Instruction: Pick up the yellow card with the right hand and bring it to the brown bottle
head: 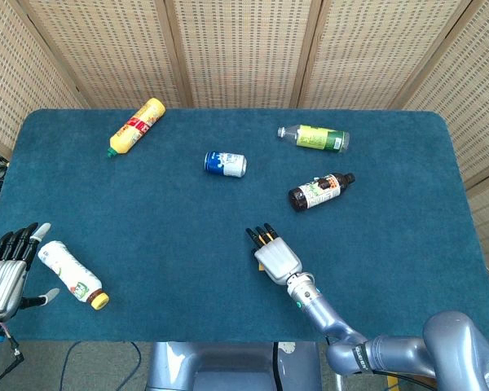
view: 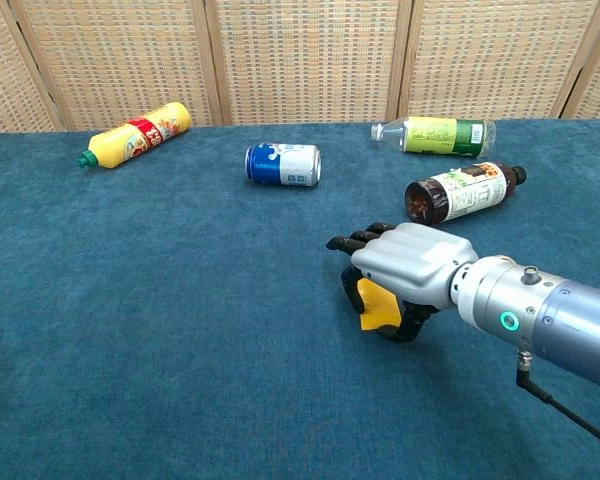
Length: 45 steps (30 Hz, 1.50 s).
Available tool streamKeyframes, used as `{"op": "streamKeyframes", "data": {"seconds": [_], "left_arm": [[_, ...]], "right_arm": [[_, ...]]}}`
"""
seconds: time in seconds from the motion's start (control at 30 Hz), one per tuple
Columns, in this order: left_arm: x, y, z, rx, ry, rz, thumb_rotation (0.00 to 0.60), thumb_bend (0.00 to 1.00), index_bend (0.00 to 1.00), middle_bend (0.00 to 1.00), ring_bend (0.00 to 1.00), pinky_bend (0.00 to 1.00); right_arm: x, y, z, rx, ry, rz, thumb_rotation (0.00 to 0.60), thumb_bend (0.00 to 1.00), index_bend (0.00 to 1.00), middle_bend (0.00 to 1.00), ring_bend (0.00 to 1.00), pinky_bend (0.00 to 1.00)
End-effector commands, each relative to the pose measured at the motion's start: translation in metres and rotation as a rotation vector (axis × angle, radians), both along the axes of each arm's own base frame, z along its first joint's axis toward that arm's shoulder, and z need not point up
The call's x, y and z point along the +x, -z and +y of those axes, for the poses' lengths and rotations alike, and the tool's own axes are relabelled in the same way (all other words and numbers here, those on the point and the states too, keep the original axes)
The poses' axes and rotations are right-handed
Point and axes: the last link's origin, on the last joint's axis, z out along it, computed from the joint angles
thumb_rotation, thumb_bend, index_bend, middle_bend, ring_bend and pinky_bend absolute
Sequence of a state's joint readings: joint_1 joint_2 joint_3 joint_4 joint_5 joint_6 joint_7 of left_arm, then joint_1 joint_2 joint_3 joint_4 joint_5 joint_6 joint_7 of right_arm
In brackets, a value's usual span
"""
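Note:
In the chest view the yellow card [view: 379, 306] sits under my right hand [view: 412, 266], pinched between the curled fingers and the thumb just above the blue cloth. From the head view only thin yellow slivers show between the fingers of my right hand [head: 275, 254]. The brown bottle [head: 320, 191] lies on its side further back and to the right of that hand, label up [view: 463, 191], and apart from it. My left hand [head: 6, 273] hovers over the table's near left corner with fingers apart, holding nothing.
A white bottle with a yellow cap [head: 73, 274] lies right beside the left hand. A yellow bottle [head: 136, 125] lies at the back left, a blue can [head: 225, 164] mid-table, and a clear green-labelled bottle [head: 314, 138] behind the brown one. The table [head: 407, 244] is covered in blue cloth.

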<state>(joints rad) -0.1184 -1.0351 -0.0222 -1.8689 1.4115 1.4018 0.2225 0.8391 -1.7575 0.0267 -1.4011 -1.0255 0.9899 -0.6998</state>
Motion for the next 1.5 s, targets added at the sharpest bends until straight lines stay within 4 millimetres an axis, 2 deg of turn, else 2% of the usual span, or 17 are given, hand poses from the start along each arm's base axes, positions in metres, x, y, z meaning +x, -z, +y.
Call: {"op": "streamKeyframes", "data": {"seconds": [0.03, 0.47, 0.7, 0.83, 0.97, 1.13, 1.27, 1.5], "left_arm": [[0.0, 0.0, 0.0, -0.001, 0.0, 0.001, 0.6, 0.0, 0.0, 0.0, 0.0, 0.0], [0.0, 0.002, 0.0, -0.004, -0.001, 0.005, 0.6, 0.0, 0.0, 0.0, 0.0, 0.0], [0.001, 0.002, 0.0, -0.005, 0.002, 0.004, 0.6, 0.0, 0.0, 0.0, 0.0, 0.0], [0.001, 0.002, 0.0, -0.006, 0.002, 0.005, 0.6, 0.0, 0.0, 0.0, 0.0, 0.0], [0.001, 0.002, 0.0, -0.004, 0.001, 0.003, 0.6, 0.0, 0.0, 0.0, 0.0, 0.0], [0.001, 0.002, 0.0, -0.005, 0.002, 0.003, 0.6, 0.0, 0.0, 0.0, 0.0, 0.0], [0.001, 0.002, 0.0, -0.004, 0.003, 0.002, 0.6, 0.0, 0.0, 0.0, 0.0, 0.0], [0.001, 0.002, 0.0, -0.007, 0.004, 0.001, 0.6, 0.0, 0.0, 0.0, 0.0, 0.0]], "right_arm": [[-0.003, 0.0, 0.0, -0.004, -0.003, 0.005, 0.6, 0.45, 0.45, 0.0, 0.0, 0.0], [-0.006, -0.014, -0.011, -0.067, -0.016, -0.029, 0.6, 0.45, 0.45, 0.0, 0.0, 0.0], [-0.006, -0.013, -0.01, -0.051, -0.005, -0.041, 0.6, 0.45, 0.47, 0.0, 0.0, 0.0], [-0.005, -0.009, -0.01, -0.042, -0.017, -0.028, 0.6, 0.53, 0.55, 0.0, 0.0, 0.0], [-0.005, -0.008, -0.01, -0.038, -0.017, -0.02, 0.6, 0.62, 0.58, 0.0, 0.0, 0.0], [-0.006, -0.008, -0.011, -0.037, -0.016, -0.007, 0.6, 0.68, 0.6, 0.0, 0.0, 0.0], [-0.005, -0.009, -0.012, -0.042, -0.016, -0.02, 0.6, 0.69, 0.66, 0.0, 0.0, 0.0], [-0.003, -0.013, -0.019, -0.07, -0.017, -0.048, 0.6, 0.69, 0.68, 0.0, 0.0, 0.0]]}}
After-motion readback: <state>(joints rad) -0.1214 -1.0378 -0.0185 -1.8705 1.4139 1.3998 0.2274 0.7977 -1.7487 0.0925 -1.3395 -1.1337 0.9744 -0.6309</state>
